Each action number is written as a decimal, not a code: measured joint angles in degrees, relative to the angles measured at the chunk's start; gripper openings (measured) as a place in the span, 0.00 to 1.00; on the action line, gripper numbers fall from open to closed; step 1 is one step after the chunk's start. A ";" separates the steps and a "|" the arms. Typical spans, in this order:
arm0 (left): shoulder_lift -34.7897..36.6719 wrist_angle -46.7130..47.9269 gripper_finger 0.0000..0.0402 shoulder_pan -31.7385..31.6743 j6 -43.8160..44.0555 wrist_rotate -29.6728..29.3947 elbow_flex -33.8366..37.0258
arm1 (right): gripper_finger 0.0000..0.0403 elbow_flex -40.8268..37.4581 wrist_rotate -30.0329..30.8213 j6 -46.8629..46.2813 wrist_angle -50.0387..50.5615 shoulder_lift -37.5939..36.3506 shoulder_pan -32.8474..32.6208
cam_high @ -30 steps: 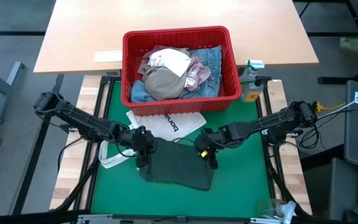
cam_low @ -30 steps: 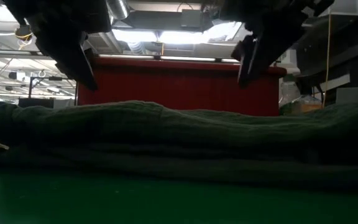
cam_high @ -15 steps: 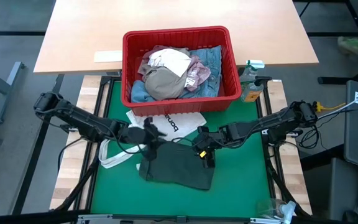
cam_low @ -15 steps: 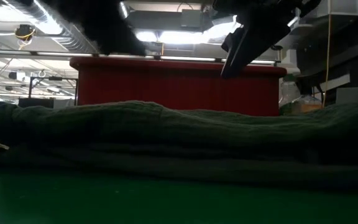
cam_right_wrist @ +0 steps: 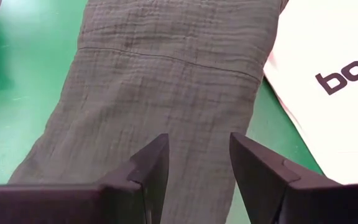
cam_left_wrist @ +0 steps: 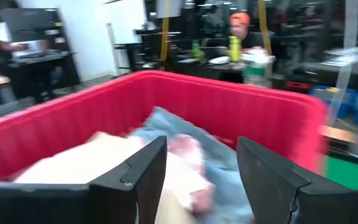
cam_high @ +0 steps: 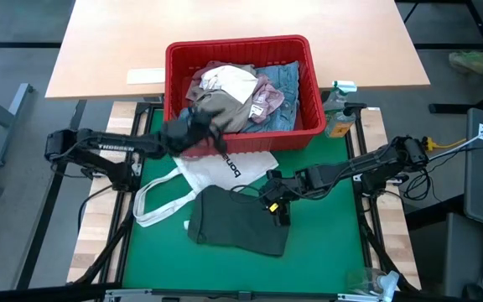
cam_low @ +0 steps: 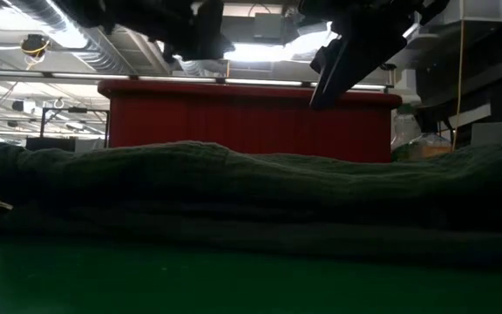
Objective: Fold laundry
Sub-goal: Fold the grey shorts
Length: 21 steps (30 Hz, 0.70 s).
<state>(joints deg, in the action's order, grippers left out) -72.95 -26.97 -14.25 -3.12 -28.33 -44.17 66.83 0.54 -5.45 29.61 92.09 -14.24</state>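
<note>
- The left gripper hangs over the near rim of the red basket, fingers spread apart with nothing between them.
- Ahead of it in the basket lie a beige garment, a mottled pink top and light blue denim jeans.
- The right gripper hovers just above the dark green top, fingers apart and empty.
- That top lies folded on the green mat, with a white tote bag beside it towards the basket.

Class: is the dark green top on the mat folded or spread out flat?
Folded. The dark green top lies as a compact rectangle on the green mat, and the low view shows stacked layers.
</note>
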 joint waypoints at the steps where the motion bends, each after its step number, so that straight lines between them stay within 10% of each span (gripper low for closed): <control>1: 0.00 1.05 0.46 -2.50 0.02 1.32 -0.93 | 0.42 0.00 0.00 0.00 0.00 0.00 0.00; 21: -6.28 26.18 0.45 -32.74 5.96 28.23 -5.54 | 0.42 -0.02 2.01 0.09 0.00 0.00 0.00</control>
<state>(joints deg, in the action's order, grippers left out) -79.22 -0.79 -46.99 2.83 -0.10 -49.71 66.81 2.55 -5.37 29.61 92.09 -14.24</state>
